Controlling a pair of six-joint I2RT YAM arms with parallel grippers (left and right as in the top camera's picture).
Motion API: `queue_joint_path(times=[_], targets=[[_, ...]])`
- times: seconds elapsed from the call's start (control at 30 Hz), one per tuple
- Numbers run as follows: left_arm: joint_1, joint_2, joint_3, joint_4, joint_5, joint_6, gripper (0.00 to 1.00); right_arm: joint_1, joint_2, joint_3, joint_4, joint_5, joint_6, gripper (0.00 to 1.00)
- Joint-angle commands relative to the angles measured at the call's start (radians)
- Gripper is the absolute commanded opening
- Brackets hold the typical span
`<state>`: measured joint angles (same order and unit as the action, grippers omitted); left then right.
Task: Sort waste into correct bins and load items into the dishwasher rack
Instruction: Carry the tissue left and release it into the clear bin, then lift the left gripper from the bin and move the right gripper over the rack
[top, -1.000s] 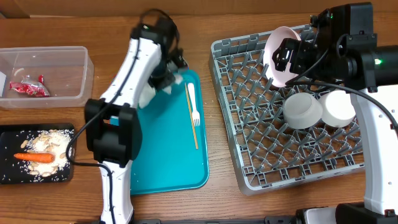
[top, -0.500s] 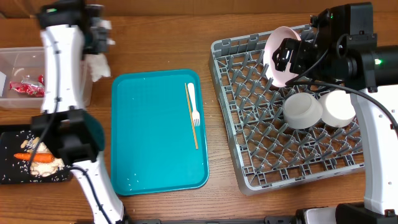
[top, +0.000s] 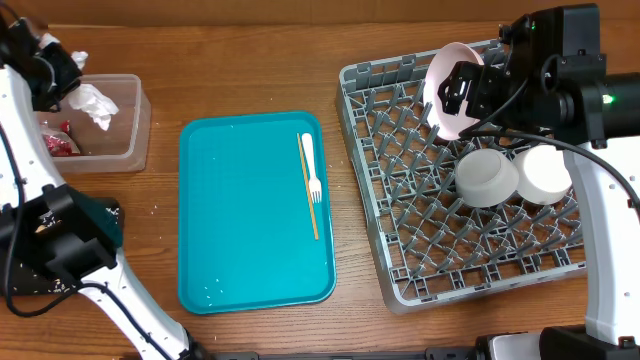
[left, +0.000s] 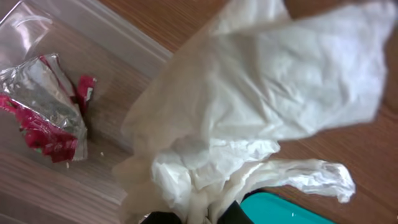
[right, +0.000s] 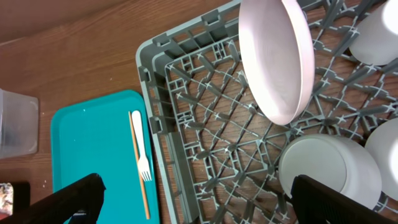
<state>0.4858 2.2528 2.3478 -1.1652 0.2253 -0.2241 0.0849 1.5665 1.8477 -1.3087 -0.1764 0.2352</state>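
Left pincer (left: 189, 218) pinching napkin (left: 249, 106) above clear tub (top: 138, 120); right pincer (right: 196, 186) spread wide.

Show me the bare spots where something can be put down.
Most of the teal tray is bare, left of the fork along its right edge. The rack's front half, below the two bowls, is open. Crowded: the rack's back right, with plate and bowls, and the tub, holding a wrapper.

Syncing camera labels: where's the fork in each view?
Overhead: fork on the right part of the teal tray.
Right wrist: fork lower left, on the tray.
Left wrist: not in it.
Shared landmark: the teal tray, only a corner in the left wrist view.
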Motion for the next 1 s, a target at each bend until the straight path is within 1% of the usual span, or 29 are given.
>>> queue_joint_path(times=[0.0,0.03,0.1,0.13,0.17,0.23,0.37,0.4,0.43,0.47,0.83,0.93,0.97], targets=[[0.002,0.01,0.008,0.002,0.034,-0.046,0.21,-0.002,0.004,0.022,0.006,0.004,0.001,1.0],[0.002,0.01,0.008,0.002,0.034,-0.046,0.25,-0.002,0.004,0.022,0.006,0.004,0.001,1.0],[0.002,0.01,0.008,0.003,0.034,-0.046,0.29,-0.002,0.004,0.022,0.006,0.004,0.001,1.0],[0.002,0.01,0.008,0.003,0.034,-0.046,0.34,-0.002,0.004,0.022,0.006,0.003,0.001,1.0],[0.002,0.01,0.008,0.003,0.034,-0.046,0.49,-0.002,0.004,0.022,0.006,0.004,0.001,1.0],[0.002,0.01,0.008,0.003,0.034,-0.046,0.81,-0.002,0.004,0.022,0.006,0.004,0.001,1.0],[0.002,0.01,0.008,0.003,0.034,-0.046,0.81,-0.002,0.004,0.022,0.006,0.004,0.001,1.0],[0.003,0.01,0.008,0.001,0.033,-0.046,0.83,-0.002,0.004,0.022,0.006,0.004,0.001,1.0],[0.003,0.01,0.008,-0.002,0.033,-0.046,0.89,-0.002,0.004,0.022,0.006,0.004,0.001,1.0],[0.003,0.01,0.008,-0.005,0.033,-0.046,0.9,-0.002,0.004,0.022,0.006,0.004,0.001,1.0],[0.004,0.01,0.008,-0.033,0.035,-0.046,0.92,-0.002,0.004,0.022,0.006,0.004,0.001,1.0],[0.004,0.008,0.011,-0.045,0.056,-0.044,0.77,-0.002,0.004,0.022,0.006,0.004,0.001,1.0],[0.004,0.008,0.011,-0.046,0.082,-0.042,0.77,-0.002,0.004,0.022,0.006,0.004,0.001,1.0]])
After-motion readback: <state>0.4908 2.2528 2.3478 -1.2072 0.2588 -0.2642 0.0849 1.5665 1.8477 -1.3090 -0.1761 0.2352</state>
